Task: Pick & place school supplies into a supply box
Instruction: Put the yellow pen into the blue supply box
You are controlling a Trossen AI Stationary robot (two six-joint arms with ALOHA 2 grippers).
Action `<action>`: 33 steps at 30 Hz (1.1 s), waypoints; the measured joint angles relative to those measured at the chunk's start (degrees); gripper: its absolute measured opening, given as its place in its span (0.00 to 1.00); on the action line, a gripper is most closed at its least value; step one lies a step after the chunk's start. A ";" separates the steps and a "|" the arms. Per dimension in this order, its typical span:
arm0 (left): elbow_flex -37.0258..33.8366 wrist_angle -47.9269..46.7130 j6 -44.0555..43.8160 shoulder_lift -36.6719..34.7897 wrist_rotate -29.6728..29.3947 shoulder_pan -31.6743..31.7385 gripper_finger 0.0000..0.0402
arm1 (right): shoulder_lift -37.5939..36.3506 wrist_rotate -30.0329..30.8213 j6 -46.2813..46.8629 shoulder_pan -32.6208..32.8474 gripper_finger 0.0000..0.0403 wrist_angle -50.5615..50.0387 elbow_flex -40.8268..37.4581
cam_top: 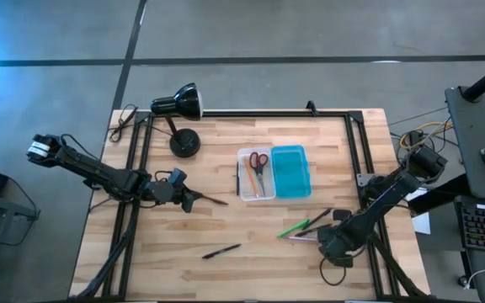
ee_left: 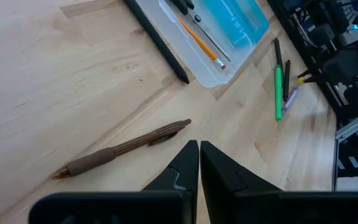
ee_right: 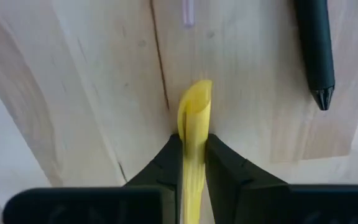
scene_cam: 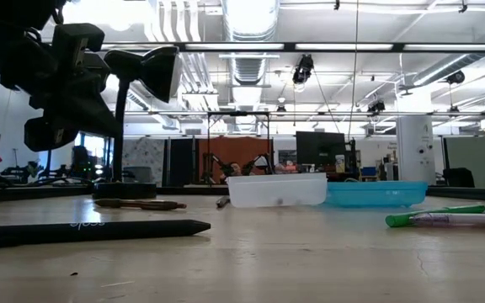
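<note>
1. A wooden bench [cam_top: 183, 269] framed in black rail carries the whole scene, with a black desk lamp [cam_top: 179, 105] standing at its far left corner.
2. The left arm reaches in from the left edge. Its left hand [cam_top: 190, 200] hovers low over the boards with fingers pressed together and nothing between them.
3. The right arm comes in from the right edge. Its right hand [ee_right: 192, 155] is clamped on a yellow marker [ee_right: 193, 134], nose angled down toward the wood near the front right.
4. The supply box [cam_top: 274, 172] lies open near bench centre, clear half left, teal half right. Red-handled scissors [cam_top: 258, 162] and an orange pencil [ee_left: 201, 42] already rest in the clear half.
5. A brown pen [ee_left: 120, 150] lies just beyond the left hand's tips. A black pen [cam_top: 222, 250] sits alone toward the front, and a green marker [cam_top: 294, 227] lies in a small cluster near the right hand.
6. These pens look light, stiff and smooth, likely to roll or pivot. A pinch across the barrel near mid-length seems safest; the brown pen's rubbery grip section may slip less.
7. How much of the yellow marker extends behind the fingers is hidden. The cluster by the green marker overlaps, so its count is unclear, and the box's full contents cannot be made out.
</note>
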 joint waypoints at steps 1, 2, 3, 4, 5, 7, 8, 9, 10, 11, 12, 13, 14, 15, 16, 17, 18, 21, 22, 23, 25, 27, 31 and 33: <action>0.00 0.00 0.02 0.00 0.00 0.00 0.00 | -0.09 -0.12 0.21 -0.84 0.09 0.05 0.39; 0.00 0.00 0.03 0.00 0.00 0.00 0.00 | -0.11 0.06 0.57 -1.65 0.09 0.36 0.93; 0.00 0.00 0.11 0.00 0.00 0.00 0.00 | -0.26 0.67 0.99 -2.50 0.09 1.04 1.49; 0.00 0.00 0.18 0.00 0.00 0.00 0.00 | -0.42 1.44 1.31 -3.34 0.09 1.97 1.91; 0.00 -0.01 0.21 0.00 0.00 0.00 0.00 | -0.67 2.95 1.77 -4.13 0.09 3.25 2.41; 0.00 -0.03 0.33 0.00 0.00 0.00 0.00 | -1.45 4.65 3.37 -5.90 0.09 5.45 3.50; 0.00 -0.04 0.63 -0.01 0.00 0.01 0.00 | -2.29 5.76 4.81 -6.61 0.09 6.41 3.77; 0.00 -0.03 1.02 -0.02 0.00 0.00 0.00 | -3.17 6.65 6.39 -7.38 0.09 7.92 3.88; 0.00 -0.04 1.48 -0.02 0.00 0.02 0.00 | -4.04 7.61 8.30 -8.43 0.09 9.94 4.17; 0.00 -0.04 1.82 -0.02 0.00 0.00 0.00 | -4.97 9.24 10.51 -9.39 0.09 12.17 4.42; 0.00 -0.04 2.11 -0.02 0.00 0.00 0.00 | -6.12 11.48 12.95 -10.55 0.09 13.76 4.60; 0.00 -0.02 2.44 -0.02 0.00 0.00 0.00 | -7.27 14.63 15.34 -11.89 0.09 14.94 4.63; 0.01 -0.06 2.83 -0.02 0.00 0.00 0.00 | -8.30 18.08 17.46 -13.36 0.09 16.21 4.66; 0.02 -0.05 3.08 -0.02 0.01 0.02 0.00 | -9.14 21.71 19.10 -15.01 0.09 17.61 4.69; 0.02 -0.04 3.33 -0.02 0.00 0.00 0.00 | -9.72 25.41 20.25 -16.89 0.09 18.66 4.72; 0.02 -0.04 3.90 -0.02 0.00 0.01 0.00 | -10.18 28.39 20.75 -19.05 0.08 19.89 4.70; 0.02 -0.04 4.53 -0.02 0.00 0.00 0.00 | -10.38 30.59 20.46 -21.50 0.08 22.25 4.70; 0.01 -0.03 5.39 -0.02 0.00 0.00 0.00 | -9.03 31.33 11.71 -30.51 0.08 34.57 4.85; 0.00 -0.02 5.40 -0.02 0.00 0.00 0.00 | -7.98 30.21 7.99 -33.46 0.08 38.33 5.17; 0.00 -0.02 5.37 -0.02 0.00 0.00 0.00 | -6.52 29.13 5.19 -36.33 0.08 40.37 5.87; 0.02 0.07 4.98 -0.02 0.04 0.00 0.00 | -3.49 26.60 0.20 -41.27 0.08 40.13 8.58; 0.04 0.03 3.82 -0.02 0.14 -0.16 0.00 | 0.13 22.96 -5.04 -45.12 0.09 38.28 11.77; 0.04 0.04 1.31 -0.02 0.24 -0.57 0.00 | 7.79 16.13 -14.60 -50.08 0.13 30.99 19.21; 0.04 0.09 0.37 -0.02 0.28 -1.11 0.00 | 11.15 15.90 -17.60 -51.03 0.16 26.43 23.11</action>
